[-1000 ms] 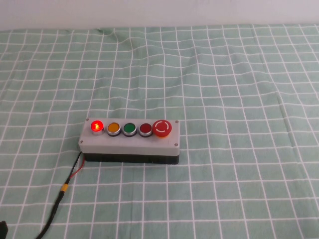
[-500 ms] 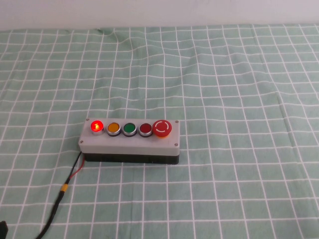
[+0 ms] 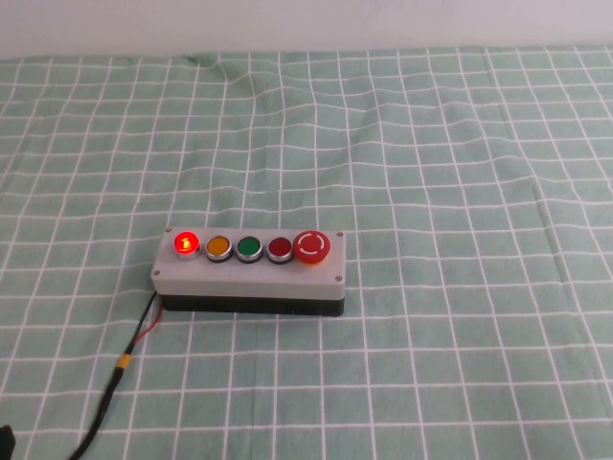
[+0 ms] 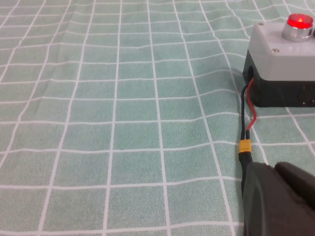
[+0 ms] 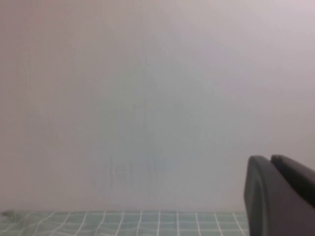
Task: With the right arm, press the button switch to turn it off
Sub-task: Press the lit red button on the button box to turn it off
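A grey switch box (image 3: 251, 274) on a black base lies on the green checked cloth, left of the middle. Its top carries a lit red button (image 3: 185, 242), then orange (image 3: 218, 247), green (image 3: 249, 248) and dark red (image 3: 280, 249) buttons, and a large red mushroom button (image 3: 312, 246). In the left wrist view the lit red button (image 4: 299, 22) glows on the box corner (image 4: 283, 46). My left gripper (image 4: 273, 167) rests shut and holding nothing, low beside the box's cable (image 4: 244, 147). My right gripper (image 5: 269, 158) is shut, faces the pale wall, and is out of the high view.
A black and red cable (image 3: 129, 359) with a yellow joint runs from the box's left end toward the near left corner. The cloth (image 3: 431, 192) has soft wrinkles near the far edge. A white wall (image 3: 306, 24) bounds the back.
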